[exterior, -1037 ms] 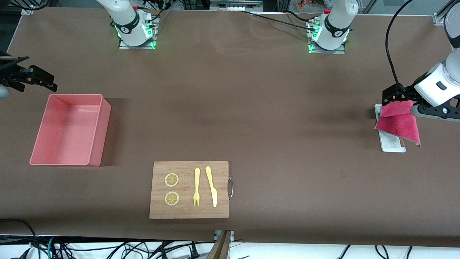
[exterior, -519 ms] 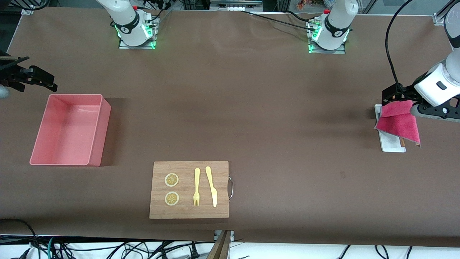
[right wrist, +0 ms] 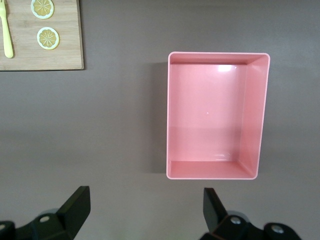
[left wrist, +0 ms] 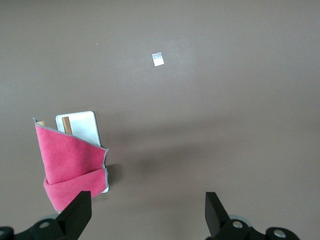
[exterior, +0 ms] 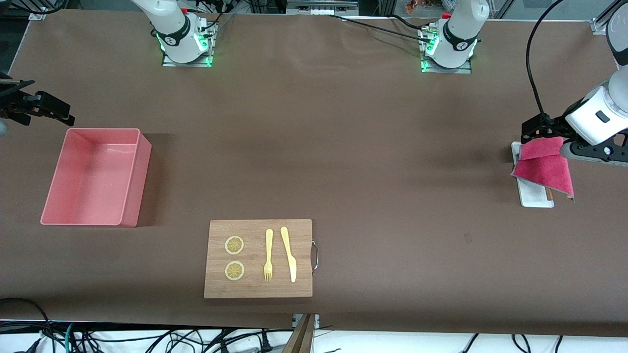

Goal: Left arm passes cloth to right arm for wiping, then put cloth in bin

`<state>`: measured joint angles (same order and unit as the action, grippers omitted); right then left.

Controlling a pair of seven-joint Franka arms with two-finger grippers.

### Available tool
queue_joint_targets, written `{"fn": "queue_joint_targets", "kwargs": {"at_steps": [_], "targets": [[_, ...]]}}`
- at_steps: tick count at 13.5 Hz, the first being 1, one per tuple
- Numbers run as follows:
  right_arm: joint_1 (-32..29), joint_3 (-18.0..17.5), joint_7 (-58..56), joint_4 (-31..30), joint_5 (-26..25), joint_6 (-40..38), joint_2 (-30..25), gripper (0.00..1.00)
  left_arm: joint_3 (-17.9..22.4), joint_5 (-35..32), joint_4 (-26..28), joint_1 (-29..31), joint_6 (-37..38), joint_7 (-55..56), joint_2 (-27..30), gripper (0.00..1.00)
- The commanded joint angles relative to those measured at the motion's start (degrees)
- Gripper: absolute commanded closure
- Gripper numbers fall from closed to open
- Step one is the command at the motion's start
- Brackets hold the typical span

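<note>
The crimson cloth lies folded and draped over a white tray at the left arm's end of the table. In the left wrist view the cloth covers most of the tray. My left gripper hangs open just beside the cloth. The left gripper has bare table between its fingers, one finger next to the folded edge. The pink bin stands empty at the right arm's end. My right gripper is open over the table beside the bin; the right gripper holds nothing.
A wooden cutting board with two lemon slices, a yellow fork and a yellow knife lies near the front edge; the board also shows in the right wrist view. A small white tag lies on the brown table cover.
The right gripper has barely moved. The left arm and the cloth have not moved.
</note>
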<state>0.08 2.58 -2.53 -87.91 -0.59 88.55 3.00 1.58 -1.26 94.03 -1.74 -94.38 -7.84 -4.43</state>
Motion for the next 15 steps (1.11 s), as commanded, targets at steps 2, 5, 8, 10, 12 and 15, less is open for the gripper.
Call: {"fn": "queue_joint_targets", "kwargs": {"at_steps": [2, 5, 8, 10, 12, 15], "targets": [[-0.3, 0.0, 0.9, 1.5, 0.9, -0.8, 0.5, 0.00, 0.3, 0.8, -1.8, -0.3, 1.4, 0.2, -0.8, 0.00], [-0.3, 0.0, 0.9, 1.5, 1.0, -0.8, 0.5, 0.00, 0.3, 0.8, -1.8, -0.2, 1.4, 0.1, -0.8, 0.00], [-0.3, 0.1, 0.9, 1.5, 1.7, -0.9, 0.5, 0.00, 0.3, 0.8, -1.8, -0.3, 1.4, 0.1, -0.8, 0.00], [-0.3, 0.1, 0.9, 1.7, 1.7, -0.9, 0.5, 0.00, 0.3, 0.8, -1.8, -0.3, 1.4, 0.1, -0.8, 0.00], [-0.3, 0.1, 1.0, 1.7, 1.7, -0.9, 0.5, 0.00, 0.3, 0.7, -1.7, -0.2, 1.5, 0.0, -0.8, 0.00], [-0.3, 0.1, 0.9, 1.7, 1.6, -0.8, 0.5, 0.00, 0.4, 0.7, -1.7, -0.2, 1.7, -0.2, -0.8, 0.00]]}}
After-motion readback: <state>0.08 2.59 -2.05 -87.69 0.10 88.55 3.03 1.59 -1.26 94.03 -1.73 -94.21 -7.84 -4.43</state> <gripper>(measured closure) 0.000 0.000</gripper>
